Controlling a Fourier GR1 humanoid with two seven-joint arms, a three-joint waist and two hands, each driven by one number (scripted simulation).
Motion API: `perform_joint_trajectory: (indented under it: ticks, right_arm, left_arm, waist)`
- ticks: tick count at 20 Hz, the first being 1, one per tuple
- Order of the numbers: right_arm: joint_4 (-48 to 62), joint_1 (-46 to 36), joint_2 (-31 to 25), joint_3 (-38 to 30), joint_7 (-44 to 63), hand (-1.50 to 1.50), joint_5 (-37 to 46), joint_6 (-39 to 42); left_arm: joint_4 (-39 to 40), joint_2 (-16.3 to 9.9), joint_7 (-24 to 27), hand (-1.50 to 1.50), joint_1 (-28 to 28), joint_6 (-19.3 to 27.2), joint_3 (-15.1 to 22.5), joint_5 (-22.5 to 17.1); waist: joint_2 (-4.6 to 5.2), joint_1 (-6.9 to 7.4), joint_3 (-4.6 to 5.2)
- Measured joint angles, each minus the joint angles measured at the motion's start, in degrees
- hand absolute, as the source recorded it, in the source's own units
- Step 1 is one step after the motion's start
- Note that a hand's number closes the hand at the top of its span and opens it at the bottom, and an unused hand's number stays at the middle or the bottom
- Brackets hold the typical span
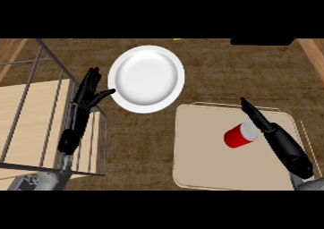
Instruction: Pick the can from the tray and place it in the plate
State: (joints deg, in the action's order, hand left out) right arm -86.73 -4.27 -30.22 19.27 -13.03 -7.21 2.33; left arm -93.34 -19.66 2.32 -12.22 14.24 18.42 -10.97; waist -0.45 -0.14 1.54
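A red can (240, 135) with a white top stands upright on the beige tray (204, 170) at the right. My right hand (277, 136) hovers over the tray just right of the can, fingers straight and pointing up-left past it, not curled round it. The white plate (147, 78) sits on the counter above and left of the tray, with nothing on it. My left hand (87, 94) is at the left, open with fingers up and thumb pointing toward the plate's left rim.
A wire rack (32, 89) over a light wooden board (26, 125) stands at the left, close to my left forearm. A dark object (260, 41) sits at the top right edge. Brown counter shows between plate and tray.
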Motion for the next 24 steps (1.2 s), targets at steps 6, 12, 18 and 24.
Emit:
perform_joint_trajectory:
  ticks: [6, 12, 18, 24]
  right_arm:
    - [-2.98, -3.34, 1.58, -0.9, 0.27, 1.5, -11.07, 10.46]
    - [-4.84, -8.5, -8.3, -6.25, -5.32, 1.5, 2.87, 4.89]
    - [-1.11, -3.4, -0.11, -7.59, -11.03, -1.5, -8.16, 7.87]
    - [0.02, -3.28, -4.43, -6.4, -17.06, -1.5, -6.36, 15.36]
  left_arm:
    - [3.51, -4.22, 5.34, 0.0, -2.66, -13.84, 1.03, 0.16]
    - [7.73, -4.27, 6.73, 0.0, -3.66, -10.41, 1.17, 8.99]
    - [6.73, -0.74, 9.34, 0.0, -2.0, -7.31, -0.31, 9.34]
    - [7.37, 1.16, 9.21, 0.0, -2.11, -6.98, -1.3, 9.81]
  waist:
    - [0.79, 1.7, -1.35]
    - [0.0, 2.78, -2.03]
    - [1.1, 3.6, -3.12]
    - [0.74, 3.88, -2.98]
